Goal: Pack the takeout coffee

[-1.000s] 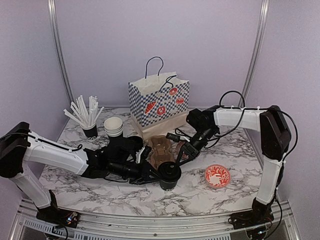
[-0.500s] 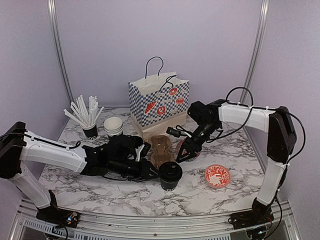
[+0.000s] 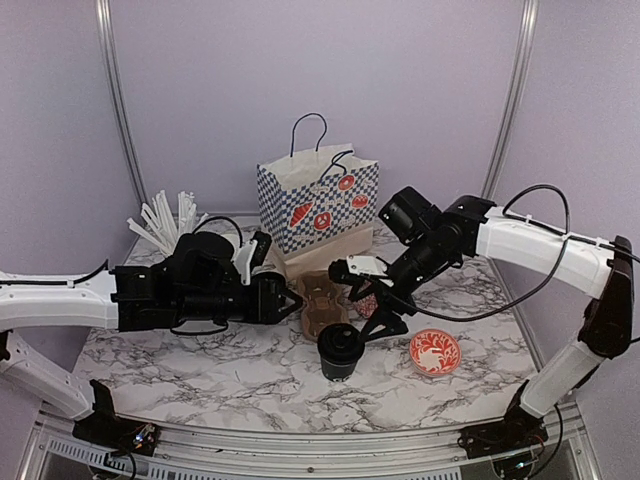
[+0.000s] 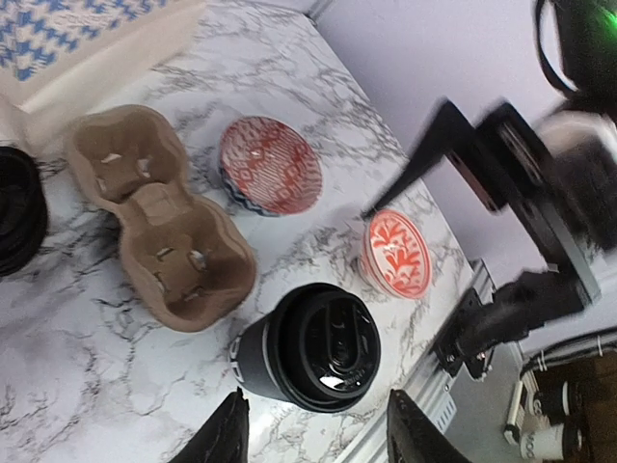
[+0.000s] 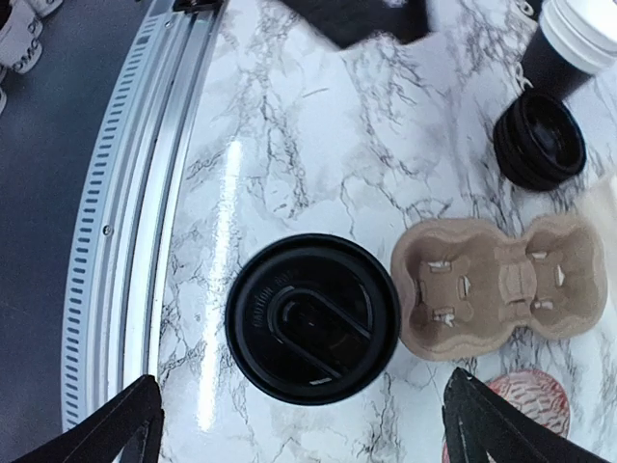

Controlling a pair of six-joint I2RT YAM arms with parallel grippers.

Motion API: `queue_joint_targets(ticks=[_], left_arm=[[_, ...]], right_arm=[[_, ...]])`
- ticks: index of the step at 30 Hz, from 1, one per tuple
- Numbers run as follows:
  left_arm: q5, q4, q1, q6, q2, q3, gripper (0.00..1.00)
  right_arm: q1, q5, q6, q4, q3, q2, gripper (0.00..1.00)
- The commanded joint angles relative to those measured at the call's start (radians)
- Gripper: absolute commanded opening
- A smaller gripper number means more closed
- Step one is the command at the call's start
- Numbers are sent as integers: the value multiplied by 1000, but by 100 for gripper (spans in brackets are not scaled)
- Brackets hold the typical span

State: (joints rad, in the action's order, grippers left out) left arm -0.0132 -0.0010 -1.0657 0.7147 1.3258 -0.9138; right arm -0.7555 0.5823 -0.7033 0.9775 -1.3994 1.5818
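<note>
Jaws of the right pincer (image 5: 299, 386) are gaping as wide as they go and gripping nothing. The pincer is hovering directly over the lidded coffee cup (image 5: 311, 331), which is sitting centred between its two fingers in the wrist view (from above, only the round black lid is showing). The left pincer (image 4: 318, 426) is also standing open and holding nothing, its jaws pointing at the same cup from close by; the overhead view is showing a gap between them.

The cup is standing upright on the marble desk (image 3: 200, 370), towards the front edge and outside the carrier. Just behind it the brown cardboard two-cup carrier (image 3: 322, 298) is lying with both wells showing bare cardboard. By the carrier's far end a stack of black lids (image 5: 540, 140) is resting, with a stack of black-and-white paper cups (image 5: 569, 43) just beyond.

One red-and-white bowl (image 4: 270, 164) is sitting just beside the carrier, and another bowl (image 3: 435, 352) is sitting right of the cup. At the back a checkered paper bag (image 3: 318, 200) is standing upright, with a cup of white straws (image 3: 165, 225) at the back left.
</note>
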Motion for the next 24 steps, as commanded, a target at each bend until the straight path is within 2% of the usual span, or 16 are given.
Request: queue_joint_targets(ticks=[1,8,14,24], left_arm=[[199,-111,36,-52,-76,7,52],[179,-111,60,-31,-97,35,52],[174,-106,64,-23,-97,57,51],[144,-90,73,-23,-82,63,51]], right_arm=[[-101,-168,-93,-119,38,-26,99],[-135,-187,-76,-95,-8,93,99],[-153,-189,-78,-81,-15,120,96],[-156,-185,-51,-36,-54,147,70]])
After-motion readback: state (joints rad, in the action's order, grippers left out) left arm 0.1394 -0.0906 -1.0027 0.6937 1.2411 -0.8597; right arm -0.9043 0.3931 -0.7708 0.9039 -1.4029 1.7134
